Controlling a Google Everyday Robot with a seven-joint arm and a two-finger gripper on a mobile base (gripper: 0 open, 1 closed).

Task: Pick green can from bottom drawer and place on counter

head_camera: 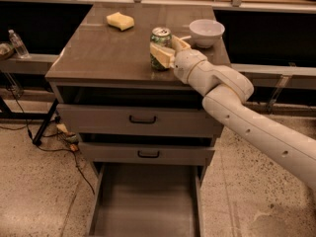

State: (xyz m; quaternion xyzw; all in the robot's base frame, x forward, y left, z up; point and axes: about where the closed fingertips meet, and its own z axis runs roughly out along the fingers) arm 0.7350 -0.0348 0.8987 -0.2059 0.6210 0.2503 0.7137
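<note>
The green can (160,39) stands upright on the counter (108,53), near its front edge and right of the middle. My gripper (166,47) is at the can, one finger (162,56) across its front and the other behind it, opening to let it go. The white arm reaches in from the lower right. The bottom drawer (148,201) is pulled out below, and its grey floor is bare.
A white bowl (206,32) sits on the counter just right of the can. A yellow sponge (120,20) lies at the back left. The two upper drawers (142,118) are slightly ajar. A water bottle (18,43) stands on the left shelf; cables (64,137) lie on the floor.
</note>
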